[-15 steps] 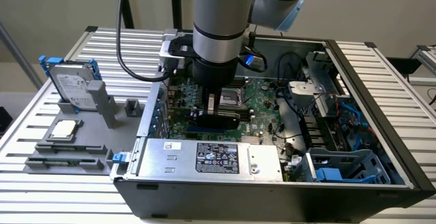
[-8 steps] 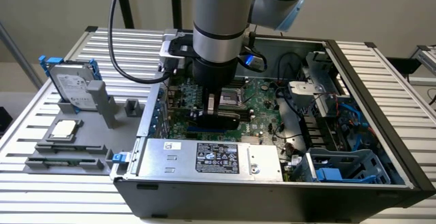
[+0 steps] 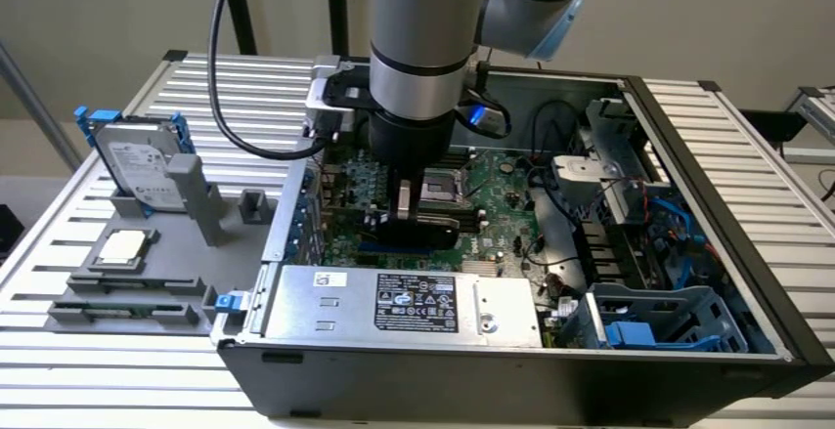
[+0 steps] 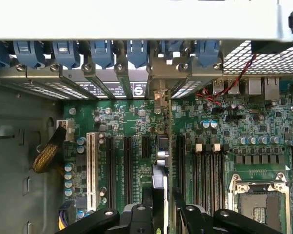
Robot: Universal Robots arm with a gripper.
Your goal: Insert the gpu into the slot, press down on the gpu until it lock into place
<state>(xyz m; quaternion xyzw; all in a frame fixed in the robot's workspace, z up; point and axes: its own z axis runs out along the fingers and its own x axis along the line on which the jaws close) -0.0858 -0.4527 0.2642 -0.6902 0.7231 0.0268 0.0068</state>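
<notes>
We see an open black computer case (image 3: 522, 375) on a slatted metal tabletop (image 3: 105, 370). Its silver power supply (image 3: 391, 302) sits along the near wall. To the exterior view's left, a grey hard drive (image 3: 137, 165) with blue rails stands in a grey holder (image 3: 144, 292).

The end effector (image 3: 415, 216) grips the gpu (image 3: 424, 222) upright over the motherboard (image 3: 503, 216).

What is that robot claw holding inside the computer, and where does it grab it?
The gripper holds the gpu, a thin card standing on edge over the motherboard; its fingers pinch the card's upper edge from both sides.
</notes>
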